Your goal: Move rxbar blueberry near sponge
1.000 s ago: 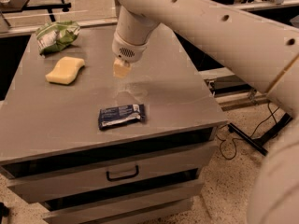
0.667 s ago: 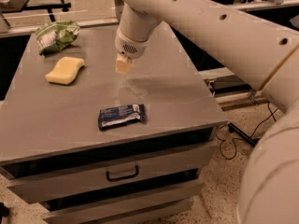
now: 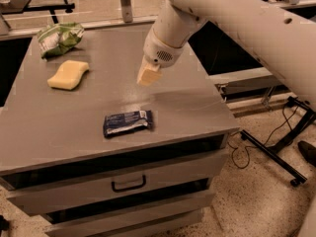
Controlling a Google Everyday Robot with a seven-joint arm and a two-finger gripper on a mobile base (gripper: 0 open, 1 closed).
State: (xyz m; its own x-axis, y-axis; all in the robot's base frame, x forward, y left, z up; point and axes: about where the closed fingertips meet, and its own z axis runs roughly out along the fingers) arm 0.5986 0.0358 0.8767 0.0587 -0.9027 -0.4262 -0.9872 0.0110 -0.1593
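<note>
The rxbar blueberry [image 3: 127, 123] is a dark blue wrapper lying flat near the front middle of the grey cabinet top [image 3: 197, 102]. The sponge [image 3: 68, 74] is a pale yellow block lying at the left of the top, well apart from the bar. My gripper [image 3: 148, 76] hangs from the white arm above the middle of the top, behind and a little right of the bar. Its pale fingers are apart and hold nothing.
A green-and-white snack bag [image 3: 59, 37] lies at the back left, just behind the sponge. The cabinet has drawers with a handle [image 3: 128, 184] at the front. A stand's legs and cables [image 3: 276, 147] are on the floor to the right.
My gripper has moved to the right and slightly toward the front of the top. The bar, sponge and bag have not moved.
</note>
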